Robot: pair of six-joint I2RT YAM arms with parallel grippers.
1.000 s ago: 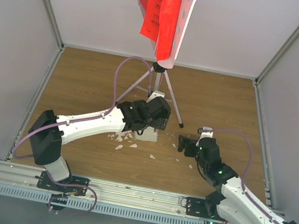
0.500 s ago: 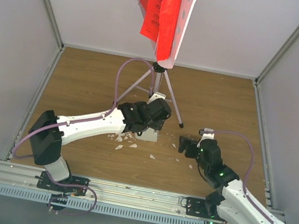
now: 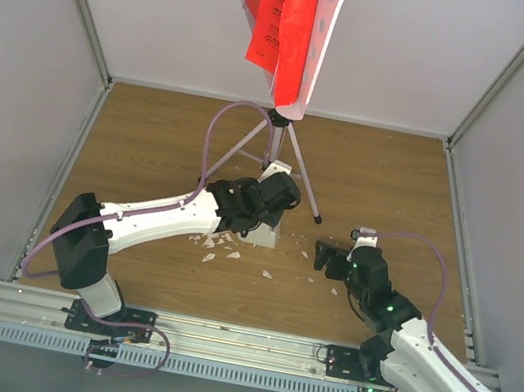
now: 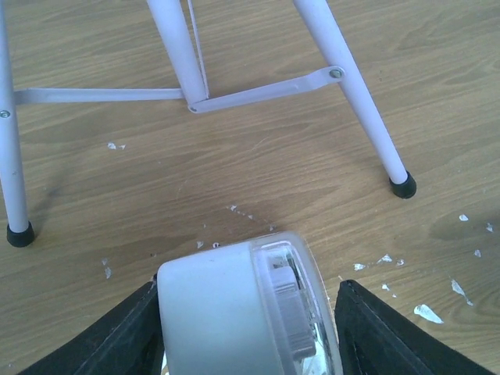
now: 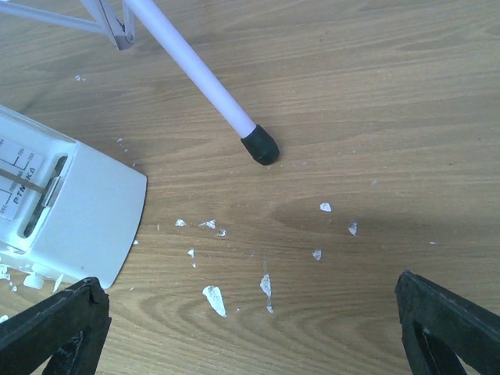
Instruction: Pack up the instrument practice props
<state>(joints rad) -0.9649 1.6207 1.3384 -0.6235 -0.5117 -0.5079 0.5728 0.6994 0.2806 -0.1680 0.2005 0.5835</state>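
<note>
Wood-grain tabletop [image 4: 273, 156], mid-scene: the small white pyramid-shaped plastic metronome [image 4: 234, 312] sits just near of the silver tripod legs [image 4: 355, 94], between the black fingers of the left gripper [image 4: 248, 287]. One finger touches its side, but we cannot tell whether the grip is firm. The right gripper [image 5: 248, 285] hangs wide open over white crumbs [image 5: 211, 297], holding nothing.

Risk: the smooth, tapered casing may slip from the pads, or a lift may clip a leg and topple the stand.

Only the top view shows the pale perforated plate [image 3: 328, 25] and red ribbed sheets [image 3: 283, 17] — far centre — yet it hides the jaws.
</note>
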